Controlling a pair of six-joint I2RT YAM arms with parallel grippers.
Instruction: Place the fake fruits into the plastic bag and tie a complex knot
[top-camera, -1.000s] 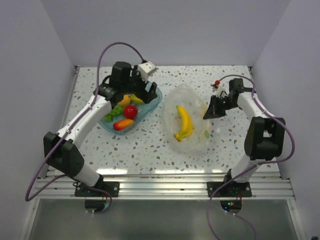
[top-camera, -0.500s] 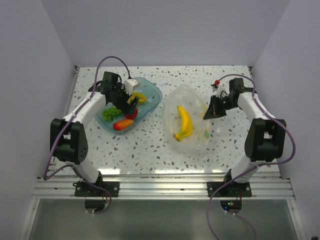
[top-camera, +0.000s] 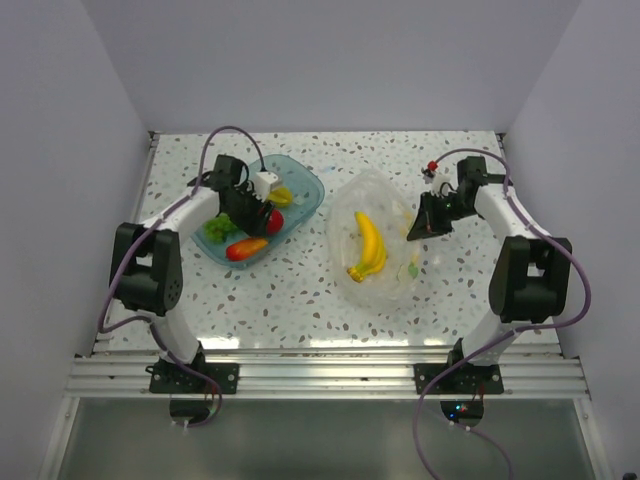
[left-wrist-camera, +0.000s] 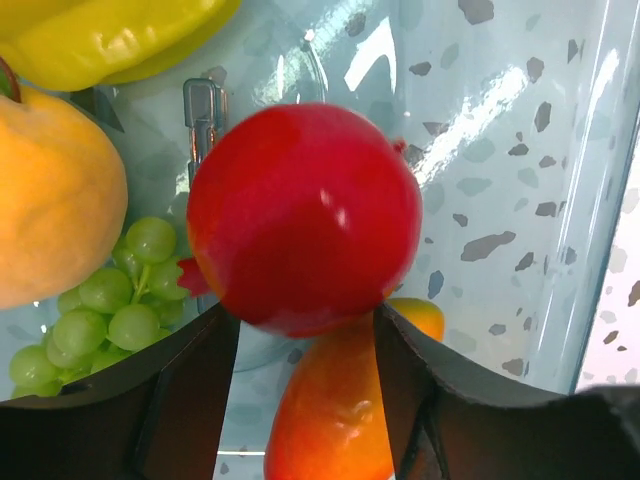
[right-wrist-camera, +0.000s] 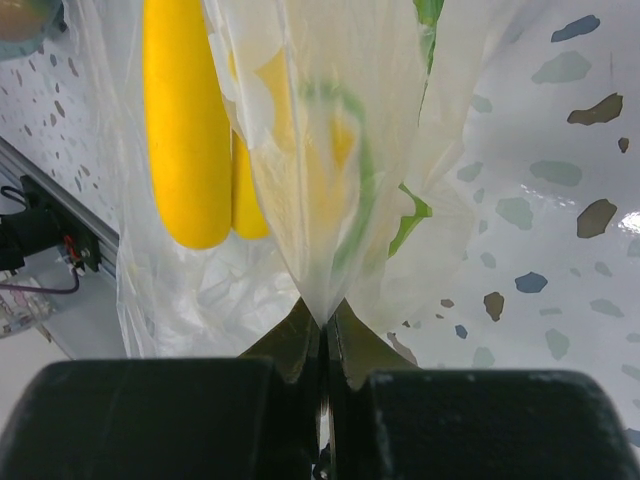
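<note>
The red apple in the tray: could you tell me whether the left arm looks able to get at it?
Probably yes: the fingers of the left gripper flank the red apple on both sides, nothing between; whether they pinch it is unclear.

A white speckled table (top-camera: 300, 290) is spreading under the fingers (left-wrist-camera: 180, 400), with glare shining on it nearer than them. Plain pale walls (top-camera: 330, 60) are standing beyond and to either side of them, and a metal rail (top-camera: 330, 375) is running along the near edge.
</note>
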